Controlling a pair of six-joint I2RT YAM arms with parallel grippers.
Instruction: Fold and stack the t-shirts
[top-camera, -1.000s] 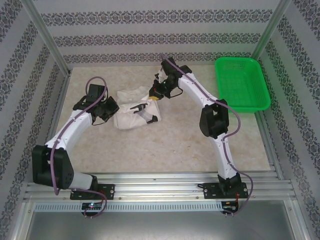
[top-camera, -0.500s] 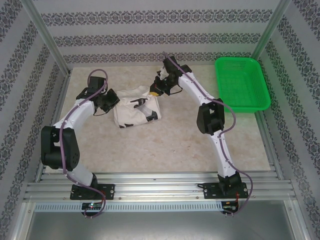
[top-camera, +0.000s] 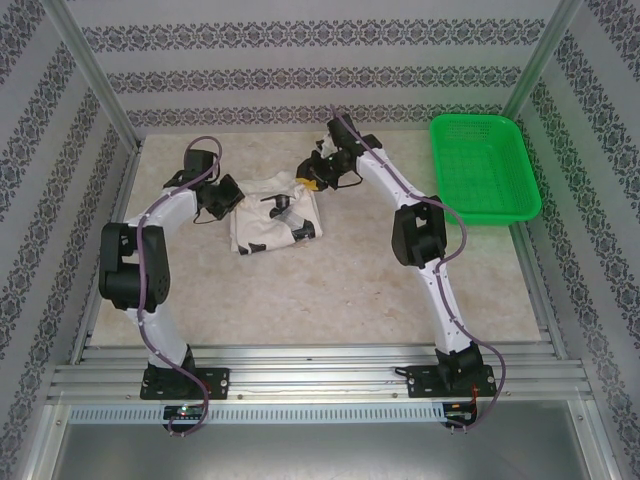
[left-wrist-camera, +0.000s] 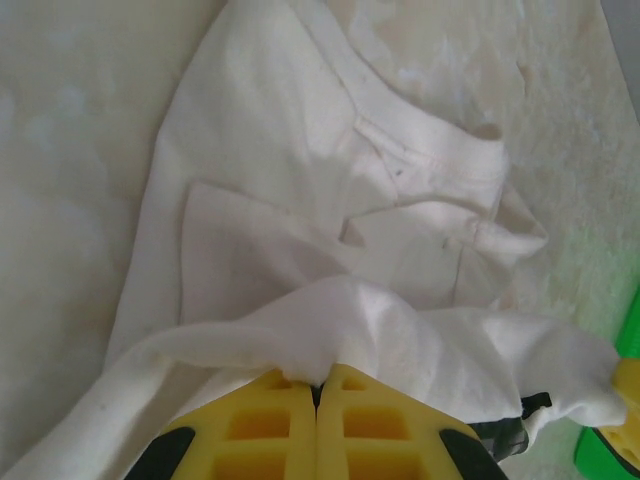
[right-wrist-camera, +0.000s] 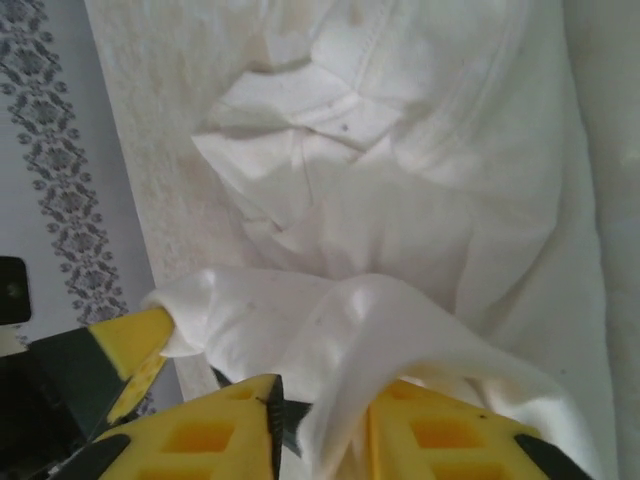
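T-shirt (top-camera: 272, 215) is bunched between grippers, just ahead of each. Edge is pinched by left gripper (left-wrist-camera: 318, 400), fingers pressed together. Right gripper (right-wrist-camera: 320, 425) is parted, cloth draped through gap. Risk: fold likely dragged askew if released unevenly.

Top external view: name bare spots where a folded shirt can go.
Free: the beige tabletop between the white cloth t-shirt and the near metal rail, and the strip fronting the green plastic mesh basket. Crowded: far centre, where left pincer and right pincer meet the shirt.
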